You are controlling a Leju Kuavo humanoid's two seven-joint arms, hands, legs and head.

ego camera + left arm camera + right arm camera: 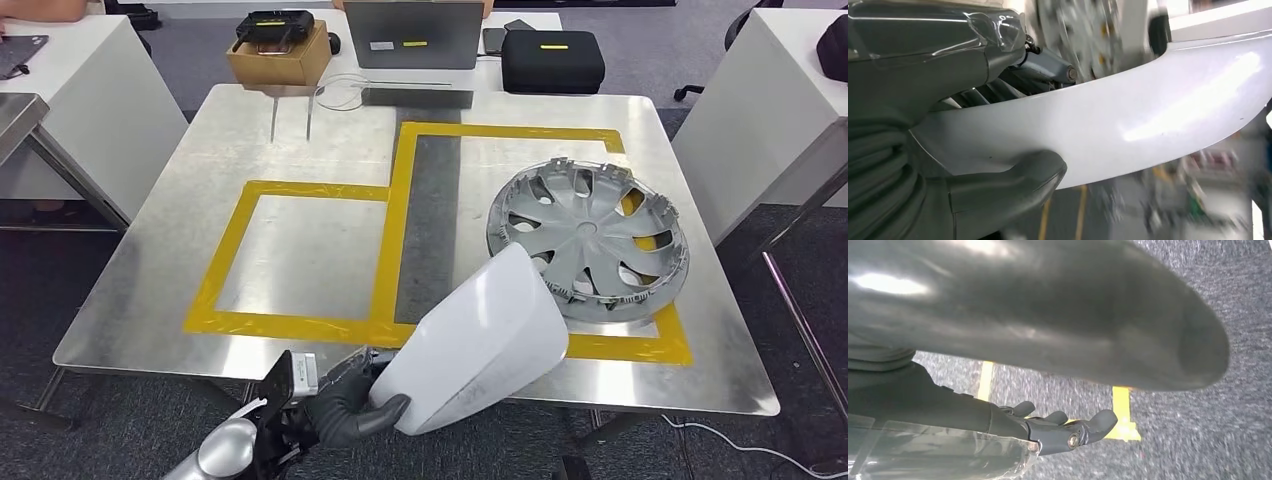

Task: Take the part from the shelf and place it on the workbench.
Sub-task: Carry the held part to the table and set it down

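Observation:
A white curved plastic part (480, 345) is held by my left hand (345, 405) just above the near edge of the metal workbench (310, 150). The thumb lies under the part's lower rim and the other fingers grip behind it. In the left wrist view the same white part (1128, 120) runs across the frame with the grey thumb (1013, 185) pressed on its edge. My right hand (1063, 432) hangs over grey carpet, fingers loosely extended, holding nothing.
A silver wheel cover (588, 240) lies in the right yellow-taped zone (400, 200). At the far edge stand a cardboard box (280, 55), a laptop (412, 35) and a black case (552, 60). White tables flank both sides.

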